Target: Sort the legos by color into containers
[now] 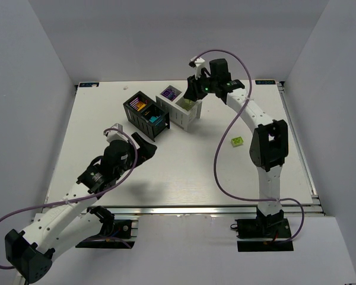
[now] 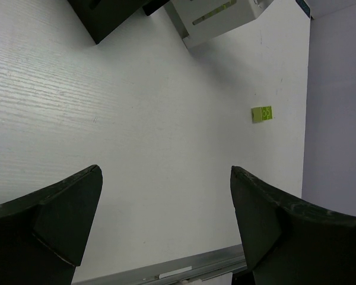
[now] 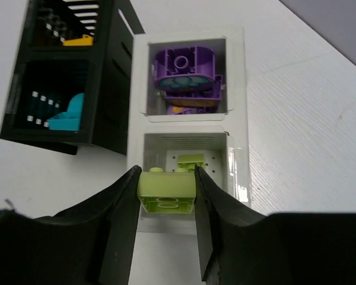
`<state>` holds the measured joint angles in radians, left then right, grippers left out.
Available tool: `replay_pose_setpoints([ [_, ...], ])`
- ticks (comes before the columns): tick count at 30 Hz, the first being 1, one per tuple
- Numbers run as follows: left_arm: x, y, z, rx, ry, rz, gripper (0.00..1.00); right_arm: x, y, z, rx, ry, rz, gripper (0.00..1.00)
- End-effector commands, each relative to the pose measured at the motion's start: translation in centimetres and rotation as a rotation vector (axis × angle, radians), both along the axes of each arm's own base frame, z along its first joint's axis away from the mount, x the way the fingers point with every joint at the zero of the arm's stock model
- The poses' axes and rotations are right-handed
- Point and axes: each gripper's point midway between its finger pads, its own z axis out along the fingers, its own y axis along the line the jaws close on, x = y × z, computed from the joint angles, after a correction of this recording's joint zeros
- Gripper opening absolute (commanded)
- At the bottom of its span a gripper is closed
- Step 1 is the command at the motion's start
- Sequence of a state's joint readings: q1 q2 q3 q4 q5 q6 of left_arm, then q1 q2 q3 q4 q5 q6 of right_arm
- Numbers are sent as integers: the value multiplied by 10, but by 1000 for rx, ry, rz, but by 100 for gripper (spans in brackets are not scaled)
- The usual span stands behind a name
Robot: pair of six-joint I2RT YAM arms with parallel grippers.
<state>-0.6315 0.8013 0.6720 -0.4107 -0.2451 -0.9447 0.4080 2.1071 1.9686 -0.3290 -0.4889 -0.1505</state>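
The right hand (image 3: 166, 179) grips a lime lego (image 3: 166, 196) between half-closed fingers, above the near compartment of the white container (image 3: 240, 71), where lime pieces already lie: colour matches colour. Purple fills its other compartment; the black container (image 3: 110, 71) keeps orange and teal. The left hand (image 2: 166, 199) hangs wide open, empty, over the pale worktop (image 2: 136, 119), where a loose lime brick (image 2: 261, 113) waits. Grey walls enclose it.
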Motion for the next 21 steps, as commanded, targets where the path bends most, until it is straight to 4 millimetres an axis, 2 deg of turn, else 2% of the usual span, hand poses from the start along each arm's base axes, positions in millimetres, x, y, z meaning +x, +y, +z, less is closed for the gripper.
replay_pose_setpoints([
  [1,3,2,20,-21,-30,18,98,22,-3,15,-4,-107,-41,19],
  [2,3,2,19,-18,-27,19,98,24,-4,9,-10,-99,-41,20],
  [6,5,0,18,-22,-22,23,98,28,0,3,-12,-97,-30,30],
  [7,6,0,17,-23,-21,23,98,29,0,3,-13,-98,-29,39],
  [9,6,-1,17,-27,-21,23,98,29,1,1,-18,-101,-21,53],
  [10,6,-1,17,-27,-21,23,98,28,0,-1,-24,-100,-16,64],
  [12,8,-2,18,-30,-23,24,98,26,-1,1,-37,-119,-2,72],
  [13,8,-2,18,-32,-23,25,98,26,-2,3,-42,-128,-1,82],
  [14,9,-3,19,-35,-28,21,96,25,-5,10,-52,-151,-2,86],
  [15,9,-5,19,-37,-28,19,95,24,-7,15,-57,-165,-3,89],
  [17,11,-8,20,-47,-36,10,90,20,-18,37,-63,-212,-16,89],
  [19,12,-11,20,-53,-38,-1,85,16,-35,36,-81,-214,-37,89],
  [20,13,-13,20,-61,-46,-5,82,8,-43,51,-68,-235,-40,89],
  [21,13,-16,20,-67,-48,-20,73,-2,-50,40,-83,-204,-14,89],
])
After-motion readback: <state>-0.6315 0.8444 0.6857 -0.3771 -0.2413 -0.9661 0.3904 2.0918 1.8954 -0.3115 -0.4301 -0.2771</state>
